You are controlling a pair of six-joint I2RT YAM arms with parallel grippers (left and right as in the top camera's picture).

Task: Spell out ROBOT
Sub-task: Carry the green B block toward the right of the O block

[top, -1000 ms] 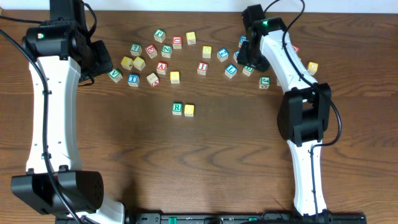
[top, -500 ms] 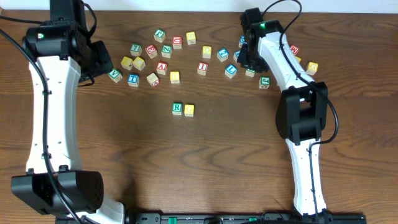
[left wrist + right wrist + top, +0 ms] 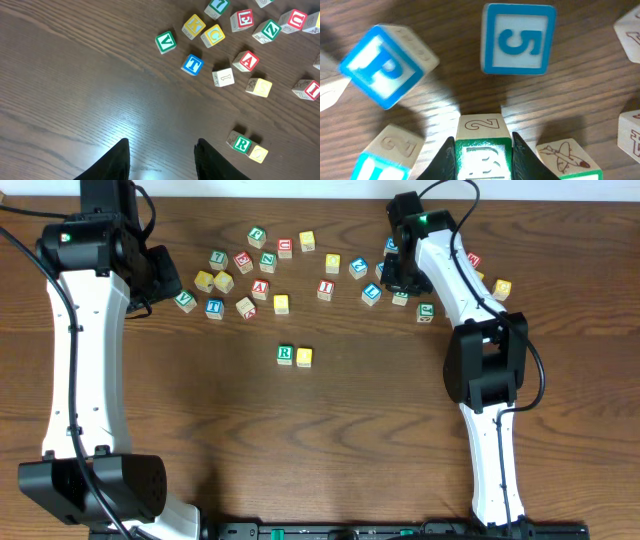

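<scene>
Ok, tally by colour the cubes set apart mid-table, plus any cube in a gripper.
Green-framed R cube: 1
Yellow-faced cube: 1
Green-framed cube in the right gripper: 1
Cubes in the left gripper: 0
Total: 3

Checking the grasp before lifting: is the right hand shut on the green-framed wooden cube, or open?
Shut: the right hand has both fingers flush against the sides of the green-framed wooden cube, no gap showing.
</scene>
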